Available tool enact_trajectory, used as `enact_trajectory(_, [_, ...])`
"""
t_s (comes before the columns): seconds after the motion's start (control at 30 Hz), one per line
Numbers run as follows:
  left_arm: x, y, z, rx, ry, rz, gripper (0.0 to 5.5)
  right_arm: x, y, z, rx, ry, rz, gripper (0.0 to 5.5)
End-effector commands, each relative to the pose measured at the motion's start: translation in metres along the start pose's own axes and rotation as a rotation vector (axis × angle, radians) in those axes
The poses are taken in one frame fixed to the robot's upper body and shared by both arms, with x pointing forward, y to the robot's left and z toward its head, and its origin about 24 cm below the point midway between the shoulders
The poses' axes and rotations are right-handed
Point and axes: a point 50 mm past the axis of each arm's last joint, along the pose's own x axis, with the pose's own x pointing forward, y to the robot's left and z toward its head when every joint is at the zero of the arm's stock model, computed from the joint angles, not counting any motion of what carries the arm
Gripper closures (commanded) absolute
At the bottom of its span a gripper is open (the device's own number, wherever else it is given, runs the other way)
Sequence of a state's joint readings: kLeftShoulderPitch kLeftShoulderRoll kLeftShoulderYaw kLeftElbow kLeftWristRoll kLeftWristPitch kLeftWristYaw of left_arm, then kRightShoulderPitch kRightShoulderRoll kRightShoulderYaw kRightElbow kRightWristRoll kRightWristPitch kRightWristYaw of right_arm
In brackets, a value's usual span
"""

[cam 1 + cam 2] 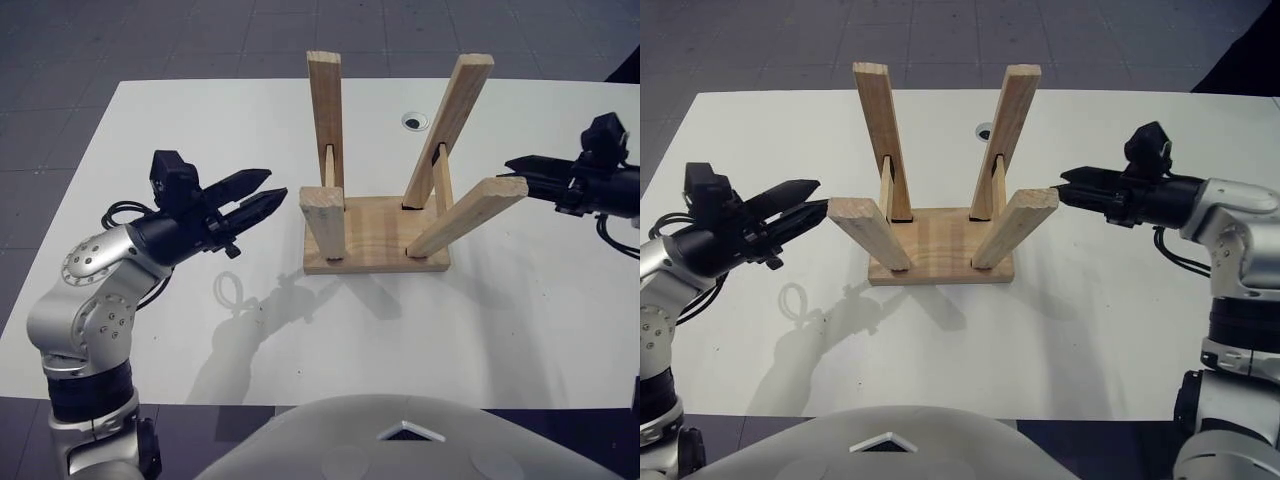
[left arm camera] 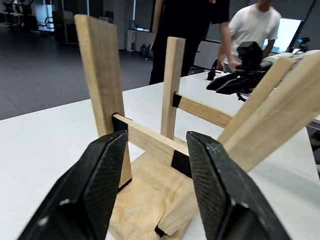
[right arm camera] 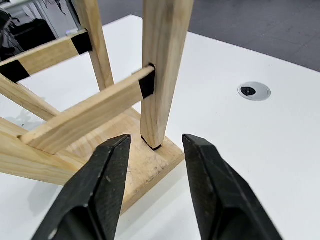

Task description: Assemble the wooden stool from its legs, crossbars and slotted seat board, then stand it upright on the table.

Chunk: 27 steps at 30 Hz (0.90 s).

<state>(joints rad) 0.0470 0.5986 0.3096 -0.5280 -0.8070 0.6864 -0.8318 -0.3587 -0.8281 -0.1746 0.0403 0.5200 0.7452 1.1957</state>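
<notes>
up close, black-ended crossbars (image 3: pixel 90 107) slot into legs (image 3: pixel 162 65).

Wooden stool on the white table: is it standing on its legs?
No, the pale wooden stool rests upside down on its flat seat board, legs pointing up.

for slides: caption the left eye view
Upturned pale wooden stool on white table between open black left gripper and right gripper

Upturned stool (image 1: pixel 940 245) with splayed legs (image 1: pixel 880 120) blocks table (image 1: pixel 1110 340) centre; passing room left, right, front.
</notes>
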Motion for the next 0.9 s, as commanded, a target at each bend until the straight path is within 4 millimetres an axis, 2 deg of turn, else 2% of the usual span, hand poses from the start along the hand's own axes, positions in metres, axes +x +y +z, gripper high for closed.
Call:
enact_trajectory(0.03, [-0.01, -0.006, 0.006, 0.097, 0.01, -0.077, 2.78, -0.008, 0.003, 0.013, -0.04, -0.031, 0.092, 2.85])
enact_trajectory(0.1, [-0.014, 0.0, 0.008, 0.148, 0.039, -0.112, 2.76, -0.012, 0.003, 0.009, -0.052, -0.021, 0.133, 2.44])
enact_trajectory(0.27, [-0.012, 0.007, 0.002, 0.144, 0.089, -0.223, 2.76, -0.022, 0.022, -0.004, -0.026, 0.078, 0.339, 2.44])
enact_trajectory(0.37, [-0.008, -0.001, 0.0, 0.096, 0.06, -0.294, 2.76, -0.017, 0.034, 0.001, -0.035, 0.058, 0.403, 2.44])
enact_trajectory(0.47, [-0.002, -0.004, 0.001, 0.082, 0.035, -0.32, 2.76, -0.011, 0.04, 0.002, -0.039, 0.047, 0.421, 2.44])
enact_trajectory(0.57, [0.005, -0.006, 0.005, 0.093, 0.017, -0.351, 2.76, -0.008, 0.042, -0.001, -0.031, 0.046, 0.419, 1.84])
enact_trajectory(0.7, [0.012, -0.004, 0.005, 0.121, 0.026, -0.365, 2.2, -0.001, 0.044, 0.003, -0.037, 0.004, 0.431, 1.21])
enact_trajectory(0.9, [0.021, -0.004, 0.005, 0.127, 0.002, -0.361, 2.2, 0.012, 0.047, 0.01, -0.051, -0.098, 0.448, 1.21])
